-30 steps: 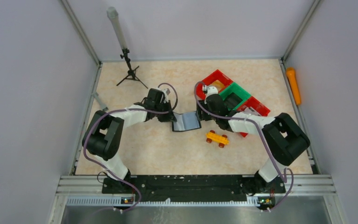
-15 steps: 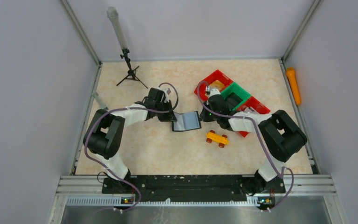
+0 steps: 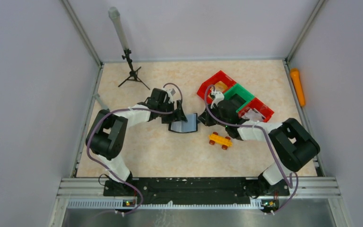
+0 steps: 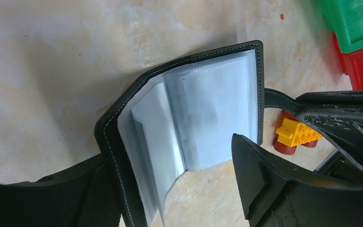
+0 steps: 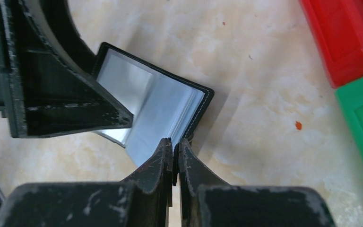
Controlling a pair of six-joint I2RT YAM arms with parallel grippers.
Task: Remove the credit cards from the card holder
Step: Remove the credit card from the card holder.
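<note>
Beige marbled tabletop (image 3: 142, 146). The card holder (image 4: 208, 109) lies open mid-table between the arms. Left gripper (image 4: 172, 156) is spread wide around it, gripping nothing. Right gripper (image 5: 174, 144) is pinched shut on its strap (image 4: 276, 99) (thin hold). Risk: if the right arm pulls, the unpinned holder drags or the strap slips.

Card holder (image 4: 212, 109): black leather-look cover, glossy clear plastic sleeves. Table (image 4: 47, 52): smooth marbled beige. Bins (image 3: 246, 93), 1 o'clock: shiny plastic.
</note>
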